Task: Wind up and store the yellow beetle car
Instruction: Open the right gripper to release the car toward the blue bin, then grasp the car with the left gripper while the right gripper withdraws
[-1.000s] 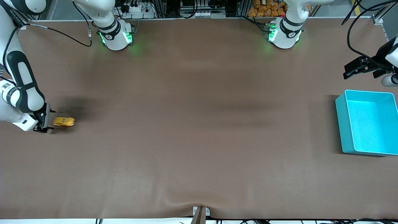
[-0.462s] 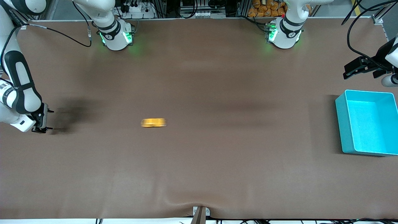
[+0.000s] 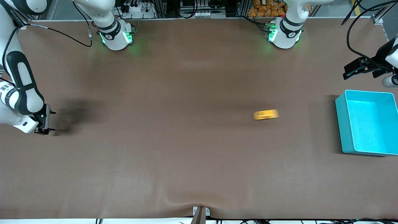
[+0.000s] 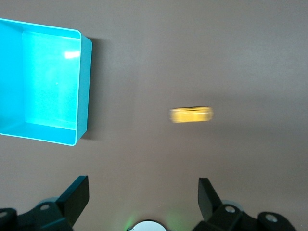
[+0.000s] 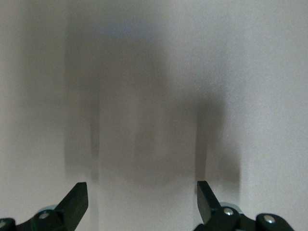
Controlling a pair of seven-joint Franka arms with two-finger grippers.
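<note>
The yellow beetle car [image 3: 266,114] is a blurred yellow streak on the brown table, loose and moving, between the table's middle and the turquoise bin [image 3: 367,123]. It also shows in the left wrist view [image 4: 190,115], apart from the bin [image 4: 45,82]. My right gripper [image 3: 49,120] is open and empty, low over the table at the right arm's end. My left gripper [image 3: 357,70] is open and empty, up in the air near the bin's farther corner at the left arm's end. The right wrist view shows only bare table and shadow between its fingers.
The two arm bases [image 3: 116,35] [image 3: 283,34] stand along the table's farther edge. A cable [image 3: 62,34] lies on the table near the right arm's base. A small bracket [image 3: 200,213] sits at the table's nearer edge.
The car has rolled fast across the table from beside my open right gripper toward the bin at the left arm's end. My right gripper shifted slightly. The left arm has not moved.
</note>
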